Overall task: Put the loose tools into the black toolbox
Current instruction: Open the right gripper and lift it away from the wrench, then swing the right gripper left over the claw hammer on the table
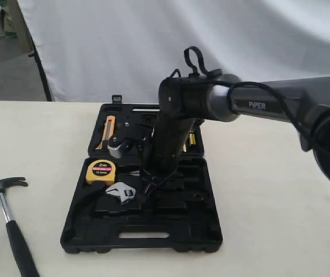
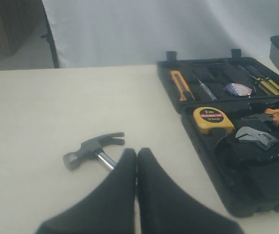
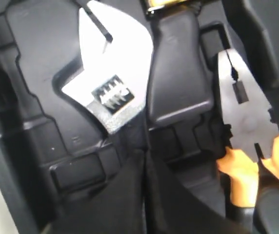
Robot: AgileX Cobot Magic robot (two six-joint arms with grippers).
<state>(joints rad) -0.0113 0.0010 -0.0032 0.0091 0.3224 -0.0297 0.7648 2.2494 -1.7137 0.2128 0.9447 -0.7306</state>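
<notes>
- The wrench (image 3: 111, 73) lies in the toolbox (image 1: 194, 231) base, just beside the tape measure (image 1: 100, 171). Above the base are the fingers of the right tool (image 3: 143, 158), which are narrow and shut on nothing.
- The tape roll (image 2: 238, 89) sits in the lid half.
- The hammer (image 1: 14, 231) lies on the surface (image 1: 38, 144), left of the toolbox and apart from it.
- The left tool (image 2: 136, 152) hangs above the hammer's handle, fingers pressed together, holding nothing.
- Pliers (image 3: 249, 122) lie in the base near the wrench.
</notes>
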